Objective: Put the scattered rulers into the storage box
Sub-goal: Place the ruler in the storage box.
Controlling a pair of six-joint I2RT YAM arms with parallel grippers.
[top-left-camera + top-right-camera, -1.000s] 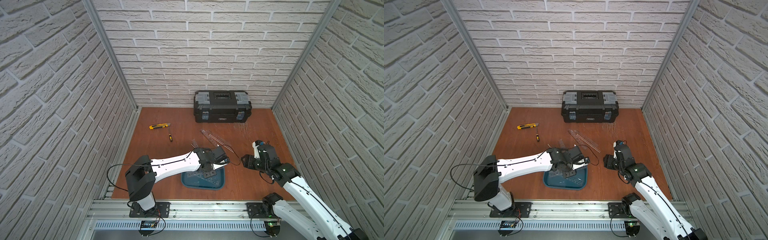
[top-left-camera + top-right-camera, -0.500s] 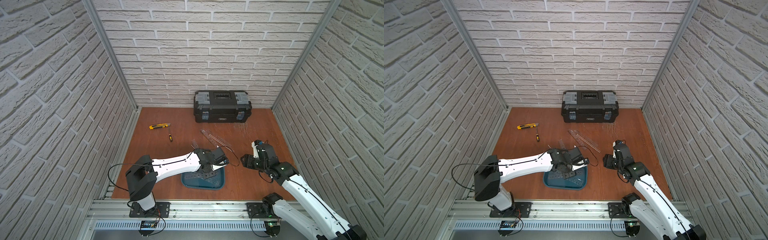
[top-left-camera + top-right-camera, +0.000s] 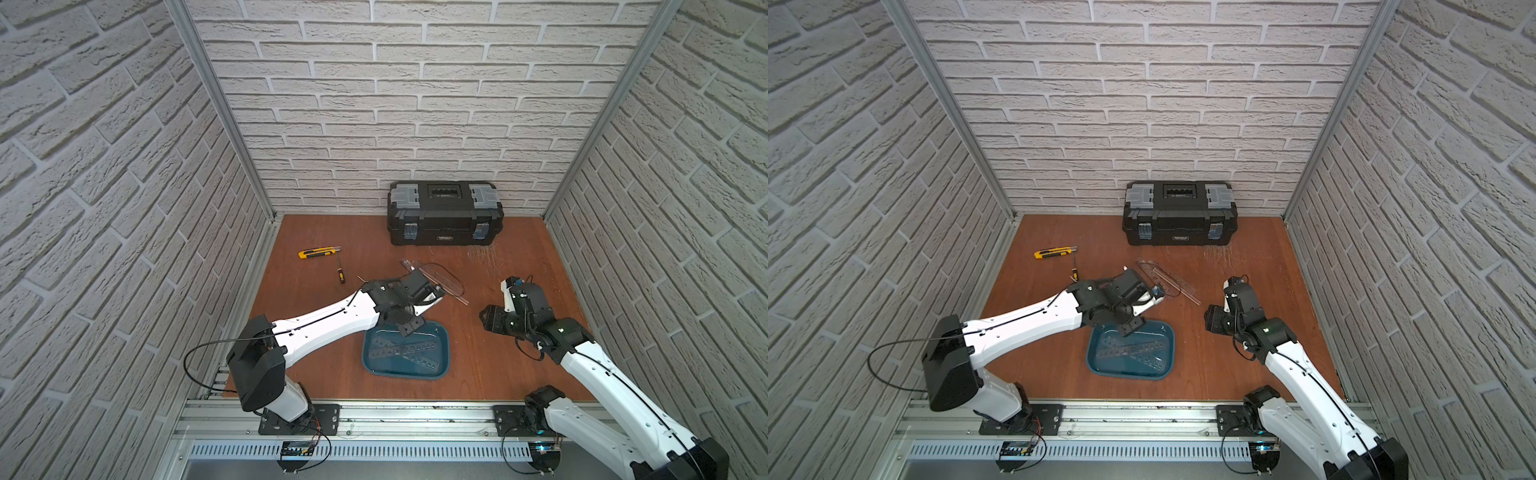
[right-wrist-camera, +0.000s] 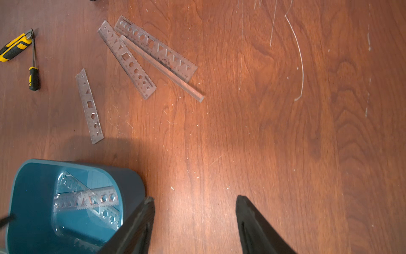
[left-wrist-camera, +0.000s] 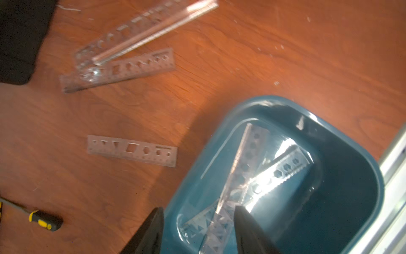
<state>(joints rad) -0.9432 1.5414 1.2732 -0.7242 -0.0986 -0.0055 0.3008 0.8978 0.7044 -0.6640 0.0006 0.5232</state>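
Observation:
The teal storage box (image 3: 446,345) (image 3: 1091,352) sits near the front of the table, with crossed transparent rulers (image 3: 405,352) (image 5: 252,171) (image 4: 87,198) lying flat inside it. My left gripper (image 5: 198,212) (image 3: 407,324) hangs open over the box's far edge, with nothing between its fingers. On the table beyond it, three rulers (image 4: 149,55) (image 5: 123,66) (image 3: 440,277) lie in an overlapping cluster. A single ruler (image 4: 89,105) (image 5: 131,150) lies apart from them, nearer the box. My right gripper (image 4: 195,199) (image 3: 486,320) stands open and empty over bare wood to the right of the box.
A black toolbox (image 3: 444,212) stands against the back wall. A yellow-black utility knife (image 3: 318,252) and a small screwdriver (image 3: 340,274) lie at the back left. Brick walls close in three sides, and an aluminium rail (image 3: 395,415) runs along the front.
My left gripper's jaws have widened, and its wrist has drawn back from over the box's middle toward its far edge. The right arm has barely moved.

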